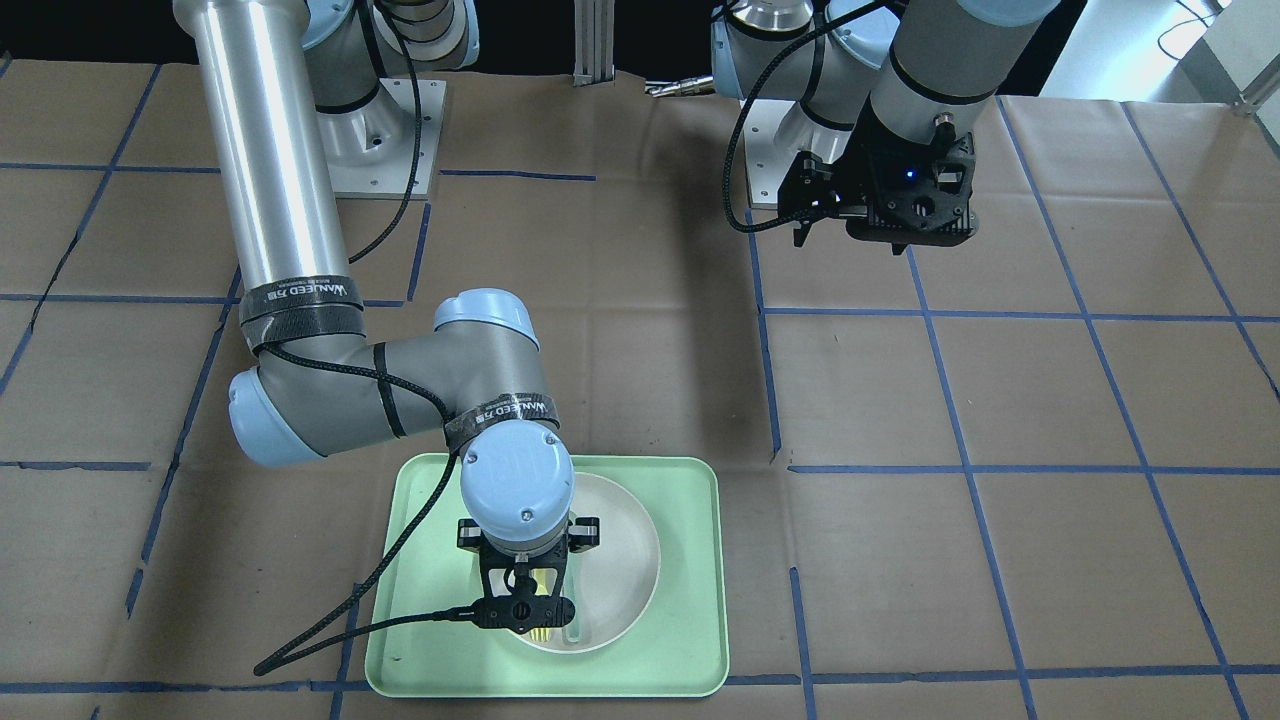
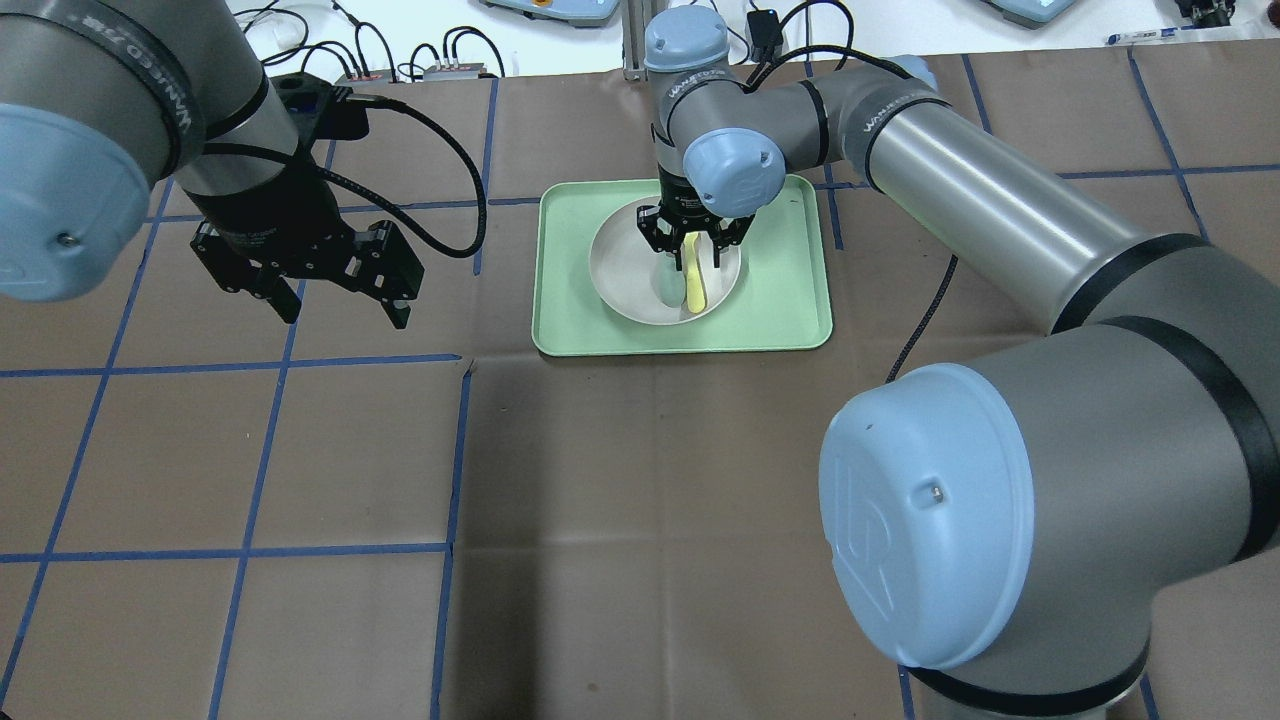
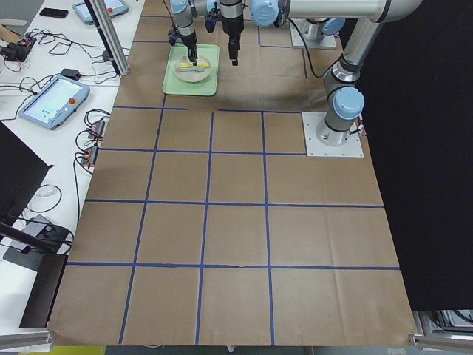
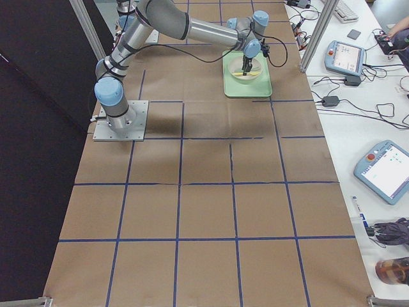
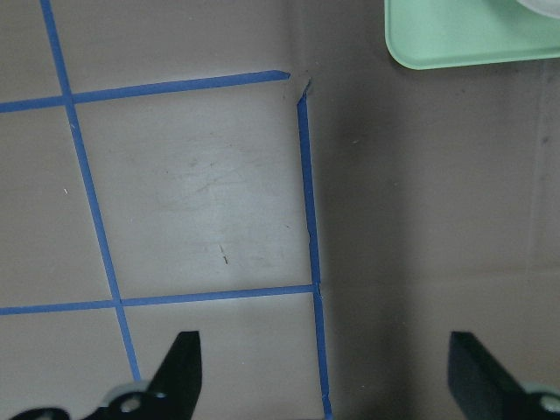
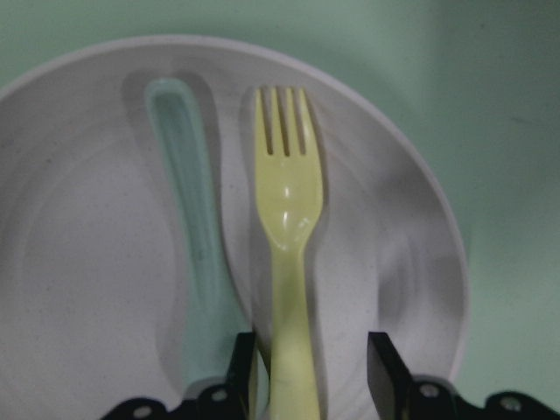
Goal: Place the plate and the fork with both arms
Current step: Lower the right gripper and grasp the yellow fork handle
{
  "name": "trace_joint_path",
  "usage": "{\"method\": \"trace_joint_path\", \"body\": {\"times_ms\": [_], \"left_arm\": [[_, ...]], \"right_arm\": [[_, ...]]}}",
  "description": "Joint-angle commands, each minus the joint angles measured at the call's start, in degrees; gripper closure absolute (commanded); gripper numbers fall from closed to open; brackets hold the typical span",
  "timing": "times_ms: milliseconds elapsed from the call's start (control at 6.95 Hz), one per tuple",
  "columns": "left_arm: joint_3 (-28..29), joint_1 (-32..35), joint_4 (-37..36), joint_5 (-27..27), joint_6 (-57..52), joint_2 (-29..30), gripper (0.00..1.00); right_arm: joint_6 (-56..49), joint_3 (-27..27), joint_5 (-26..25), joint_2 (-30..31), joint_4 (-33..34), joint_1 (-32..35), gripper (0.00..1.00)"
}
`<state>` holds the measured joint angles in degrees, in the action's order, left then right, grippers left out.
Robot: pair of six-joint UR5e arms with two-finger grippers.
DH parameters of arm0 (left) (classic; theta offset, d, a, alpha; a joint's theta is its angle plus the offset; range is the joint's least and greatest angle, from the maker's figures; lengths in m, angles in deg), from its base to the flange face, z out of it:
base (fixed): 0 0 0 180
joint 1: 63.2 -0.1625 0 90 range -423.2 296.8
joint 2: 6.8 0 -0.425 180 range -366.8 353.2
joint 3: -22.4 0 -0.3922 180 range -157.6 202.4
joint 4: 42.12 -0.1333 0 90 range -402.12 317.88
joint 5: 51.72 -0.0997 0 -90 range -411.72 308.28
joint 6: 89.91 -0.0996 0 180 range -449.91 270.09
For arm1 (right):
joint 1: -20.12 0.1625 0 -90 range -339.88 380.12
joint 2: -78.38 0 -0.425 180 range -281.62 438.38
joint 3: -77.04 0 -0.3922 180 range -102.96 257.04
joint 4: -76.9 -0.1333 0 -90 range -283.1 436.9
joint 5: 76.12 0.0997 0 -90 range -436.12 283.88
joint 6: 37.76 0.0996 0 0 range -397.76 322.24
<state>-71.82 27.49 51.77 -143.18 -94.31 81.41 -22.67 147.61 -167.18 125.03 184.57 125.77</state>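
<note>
On plate [image 6: 79, 219] | right end effector [image 6: 311, 350] parted astride fork [image 6: 289, 201] | left end effector [image 5: 324, 359] spread, empty

Fork [image 6: 289, 210] beside spoon [image 6: 188, 219] — in plate [image 6: 79, 262]

- Off-white round shallow plate [image 6: 87, 262]: faintly speckled.
- Pale-yellow slim plastic fork [image 6: 287, 210]: one plain colour.
- Grey-green slender spoon [image 6: 188, 175].
- Light-green rectangular tray [image 2: 790, 310]: unpatterned.
- Brown paper-covered table [image 2: 640, 480]: blue tape grid.
- Silver-grey metal right arm [image 2: 990, 200]: light-blue joint caps.

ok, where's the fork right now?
Overhead view: the fork lies in the plate on the green tray, beside the spoon, its handle between the open fingers of the right gripper.
</note>
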Motion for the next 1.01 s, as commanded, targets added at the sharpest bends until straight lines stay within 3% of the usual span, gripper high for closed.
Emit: {"method": "trace_joint_path", "body": {"times_ms": [0,863], "left_arm": [[0.0,0.01,-0.03,0.06,-0.08,0.02,0.01],[-0.09,0.01,0.06,-0.03,0.01,0.02,0.01]], "right_arm": [[0.03,0.0,0.0,-0.51,-0.01,0.08,0.48],[0.03,-0.17,0.27,-1.47,0.08,0.08,0.48]]}}
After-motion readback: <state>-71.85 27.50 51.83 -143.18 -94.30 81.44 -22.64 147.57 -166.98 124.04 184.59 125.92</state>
